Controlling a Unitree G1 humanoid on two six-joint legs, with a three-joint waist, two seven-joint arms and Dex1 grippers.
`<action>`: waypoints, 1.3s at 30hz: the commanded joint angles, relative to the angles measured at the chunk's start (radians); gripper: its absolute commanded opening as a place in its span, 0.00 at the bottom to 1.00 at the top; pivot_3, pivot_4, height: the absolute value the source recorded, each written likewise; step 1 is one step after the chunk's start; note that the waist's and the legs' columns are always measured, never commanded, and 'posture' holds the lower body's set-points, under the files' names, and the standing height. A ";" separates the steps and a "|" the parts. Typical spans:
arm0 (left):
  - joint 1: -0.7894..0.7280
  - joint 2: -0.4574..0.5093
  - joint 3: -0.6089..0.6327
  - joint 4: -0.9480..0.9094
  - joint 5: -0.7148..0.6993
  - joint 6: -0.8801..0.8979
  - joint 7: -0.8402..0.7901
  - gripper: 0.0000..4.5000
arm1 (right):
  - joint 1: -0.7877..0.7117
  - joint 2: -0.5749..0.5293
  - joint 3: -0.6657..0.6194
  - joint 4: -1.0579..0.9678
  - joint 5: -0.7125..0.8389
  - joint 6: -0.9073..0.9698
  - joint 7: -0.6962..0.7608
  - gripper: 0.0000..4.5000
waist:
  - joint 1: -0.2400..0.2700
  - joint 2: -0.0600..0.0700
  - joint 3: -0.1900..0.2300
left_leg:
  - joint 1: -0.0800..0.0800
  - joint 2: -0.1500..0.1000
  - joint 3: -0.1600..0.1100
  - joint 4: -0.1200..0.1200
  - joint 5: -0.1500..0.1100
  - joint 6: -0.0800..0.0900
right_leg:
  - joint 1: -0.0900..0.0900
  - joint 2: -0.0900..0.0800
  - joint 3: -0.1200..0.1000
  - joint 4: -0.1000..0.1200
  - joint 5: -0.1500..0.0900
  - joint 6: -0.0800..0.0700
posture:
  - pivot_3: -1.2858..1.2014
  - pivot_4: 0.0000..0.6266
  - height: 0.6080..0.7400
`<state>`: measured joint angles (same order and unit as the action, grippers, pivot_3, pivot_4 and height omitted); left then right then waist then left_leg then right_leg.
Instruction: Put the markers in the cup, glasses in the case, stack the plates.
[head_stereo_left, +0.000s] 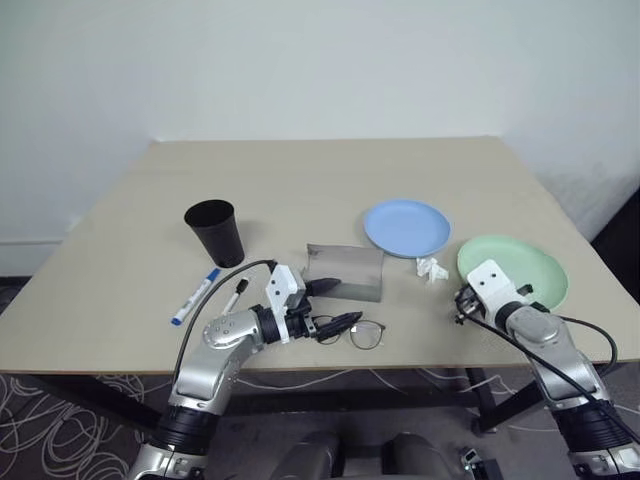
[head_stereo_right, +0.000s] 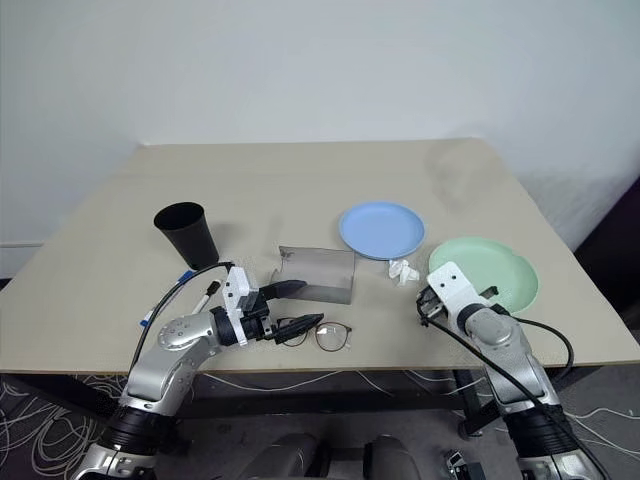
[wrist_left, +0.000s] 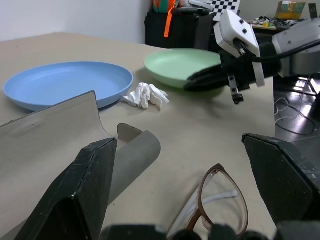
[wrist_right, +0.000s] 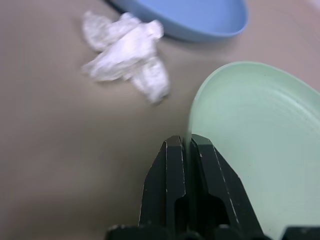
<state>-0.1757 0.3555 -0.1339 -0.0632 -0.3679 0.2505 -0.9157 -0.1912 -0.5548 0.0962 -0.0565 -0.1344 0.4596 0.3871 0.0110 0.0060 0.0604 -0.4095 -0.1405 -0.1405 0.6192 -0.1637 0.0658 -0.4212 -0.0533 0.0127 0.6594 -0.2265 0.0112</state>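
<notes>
The right gripper (wrist_right: 186, 145) was pinching the near rim of the mint green plate (head_stereo_left: 525, 265), with its two black fingers pressed together on the edge. That plate sat on the right side of the wooden table (head_stereo_left: 330, 180). The light blue plate (head_stereo_left: 405, 227) lay just beside it, further left and further back, not touching it. A small crumpled white tissue (head_stereo_left: 431, 268) lay between the two plates.

The left gripper (head_stereo_left: 330, 305) had its fingers spread wide apart and held nothing. It was right over the glasses (head_stereo_left: 360, 333), which lay near the front edge of the table. The grey case (head_stereo_left: 345, 270) lay just behind the glasses with its flap open.

The black cup (head_stereo_left: 215, 231) stood upright on the left. The marker with the blue cap (head_stereo_left: 195, 296) lay on the table in front of the cup.
</notes>
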 joint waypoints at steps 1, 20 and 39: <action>-0.027 -0.001 0.011 -0.012 -0.001 -0.020 0.005 0.95 | -0.073 -0.051 -0.004 -0.011 -0.028 -0.107 0.030 0.01 | 0.000 0.000 0.000 | 0.000 0.000 0.000 0.000 0.000 0.000 | 0.000 0.000 0.000 0.000 0.000 0.000 | 0.52 0.00 0.98; -0.084 0.006 0.047 0.054 0.005 -0.057 0.024 0.95 | -0.745 0.163 0.104 1.024 0.031 -0.782 0.384 0.01 | -0.006 0.000 0.000 | 0.004 0.000 -0.001 0.004 0.000 0.000 | 0.004 0.002 -0.001 -0.001 0.004 0.002 | 0.52 0.00 0.98; -0.039 0.020 0.061 -0.003 -0.004 -0.043 0.067 0.95 | -0.865 0.240 0.040 1.277 0.014 -0.881 0.358 0.53 | -0.011 0.001 0.000 | 0.017 0.000 -0.001 -0.008 0.001 -0.002 | 0.010 0.005 0.004 0.000 0.004 -0.003 | 0.52 0.00 0.98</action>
<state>-0.2049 0.3675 -0.0940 -0.0298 -0.3629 0.2143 -0.8498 -1.0142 -0.3080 0.1641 1.2429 -0.1393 -0.3936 0.7470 0.0003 0.0075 0.0601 -0.3928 -0.1404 -0.1412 0.6116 -0.1625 0.0642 -0.4112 -0.0488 0.0162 0.6590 -0.2229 0.0083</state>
